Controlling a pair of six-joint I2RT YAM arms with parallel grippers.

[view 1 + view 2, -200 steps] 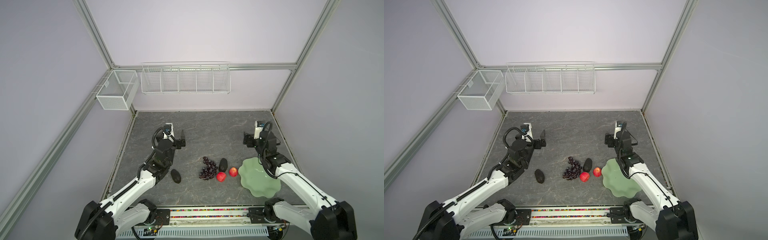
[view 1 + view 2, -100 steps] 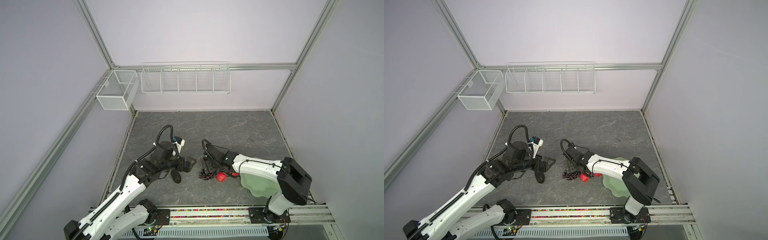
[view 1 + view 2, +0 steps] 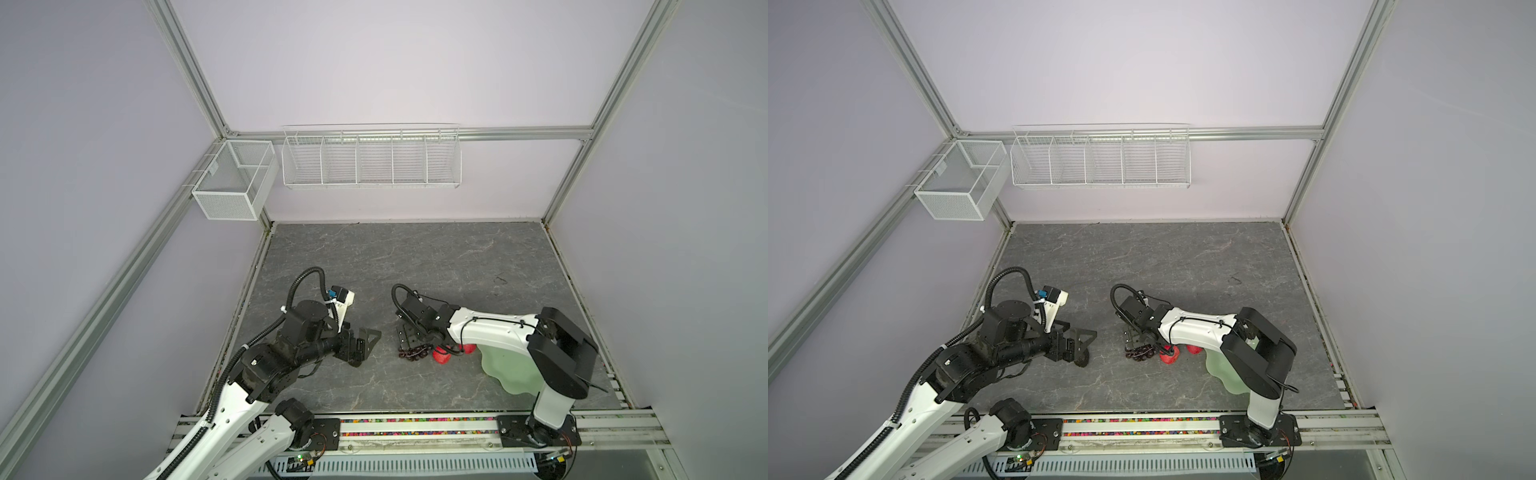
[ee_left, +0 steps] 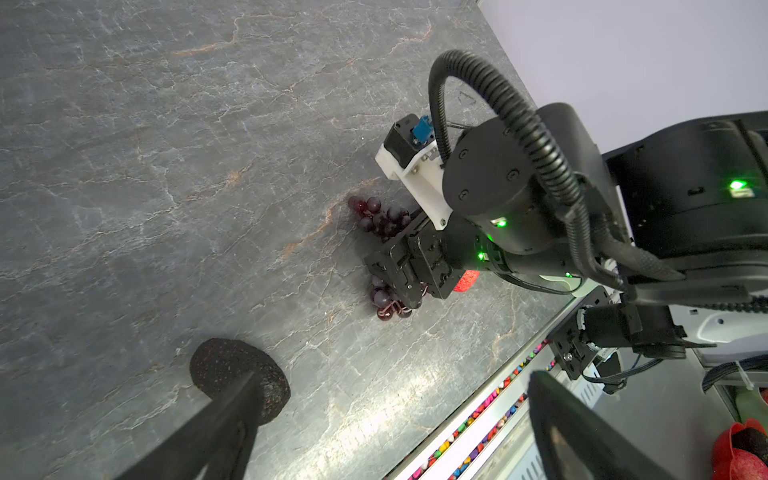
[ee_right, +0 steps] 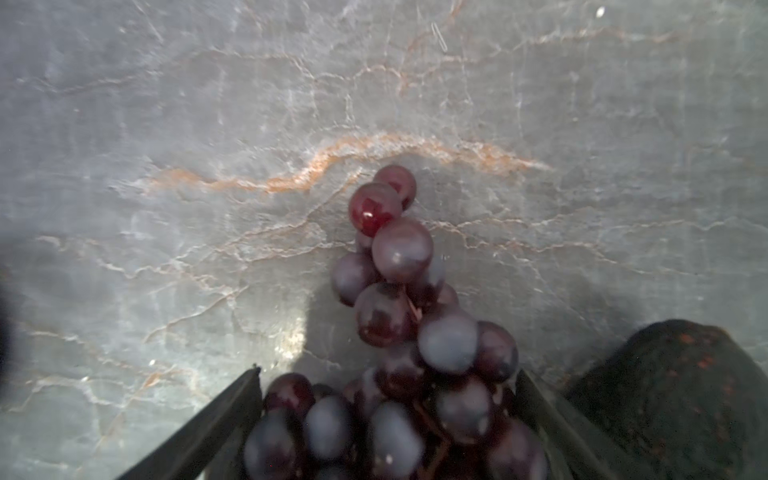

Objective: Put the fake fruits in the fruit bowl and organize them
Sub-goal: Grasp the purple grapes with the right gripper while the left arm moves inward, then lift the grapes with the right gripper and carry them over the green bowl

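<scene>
Your right gripper (image 5: 388, 370) sits spread wide, straddling the grapes (image 5: 401, 249). The bunch's long axis runs straight out ahead of it.

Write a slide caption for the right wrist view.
Open right claw straddles the purple grape bunch on the grey marbled table, with a dark bumpy avocado just outside it.

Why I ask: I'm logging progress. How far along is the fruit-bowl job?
Done: nothing visible; the fruit bowl shows no fruit in its exposed part. In hand: the right gripper, jaws open, straddles the grapes on the table; the left gripper, open, is by an avocado. Left: all five fruits, including the second avocado and two apples near the bowl.
</scene>
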